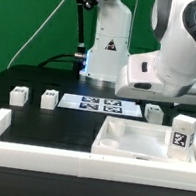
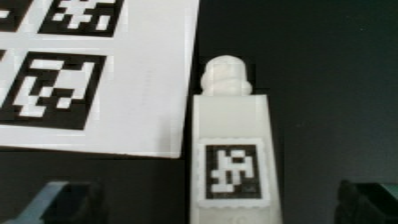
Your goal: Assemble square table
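While wide apart, jaws astride leg (image 2: 231, 135).

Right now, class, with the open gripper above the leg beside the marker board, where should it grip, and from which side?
Grip the leg by its square tagged body, not the narrow rounded tip, from straight above. It lies flat, tag up, so the gripper can close on its long sides.

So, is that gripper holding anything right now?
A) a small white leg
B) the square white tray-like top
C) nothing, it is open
C: in the wrist view the gripper has its dark fingertips spread wide, and the small white plastic tagged leg lies on the black table between them, touched by neither.
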Controlling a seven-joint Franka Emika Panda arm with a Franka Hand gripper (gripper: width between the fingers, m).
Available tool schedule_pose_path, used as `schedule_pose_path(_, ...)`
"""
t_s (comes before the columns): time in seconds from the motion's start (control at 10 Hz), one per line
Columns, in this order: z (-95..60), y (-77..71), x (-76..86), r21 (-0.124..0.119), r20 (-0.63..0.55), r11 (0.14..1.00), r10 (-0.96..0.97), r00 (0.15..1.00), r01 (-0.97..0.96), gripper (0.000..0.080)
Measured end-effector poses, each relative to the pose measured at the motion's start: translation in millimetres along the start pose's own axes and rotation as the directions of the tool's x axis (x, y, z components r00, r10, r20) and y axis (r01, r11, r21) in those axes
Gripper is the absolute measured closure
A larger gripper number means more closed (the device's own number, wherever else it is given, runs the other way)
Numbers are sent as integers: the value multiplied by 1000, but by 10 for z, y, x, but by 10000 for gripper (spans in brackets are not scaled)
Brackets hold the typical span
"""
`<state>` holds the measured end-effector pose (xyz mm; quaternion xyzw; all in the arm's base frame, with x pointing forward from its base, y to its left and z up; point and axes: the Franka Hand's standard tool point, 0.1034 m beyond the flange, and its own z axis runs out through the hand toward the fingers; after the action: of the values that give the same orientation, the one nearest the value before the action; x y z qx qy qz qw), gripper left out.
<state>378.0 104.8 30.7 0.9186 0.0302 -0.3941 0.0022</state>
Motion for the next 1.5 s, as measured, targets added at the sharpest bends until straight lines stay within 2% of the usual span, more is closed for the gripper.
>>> schedule_pose_path(0.4,203,22,52,-7,-28,1000,3,1000,-4,151)
schedule_pose_path(0.7,235,28,44,-8,-23,1000,24,999,-24,151)
schedule_pose_path(0.8,235,33,45,-7,-23,1000,25,999,-25,274)
schedule_pose_path(0.9,234,35,45,-6,-23,1000,26,999,-26,431)
schedule_pose_path(1.0,234,37,45,-6,-23,1000,26,999,-26,512)
schedule_pose_path(1.5,220,58,47,-3,-23,1000,21,1000,-21,511)
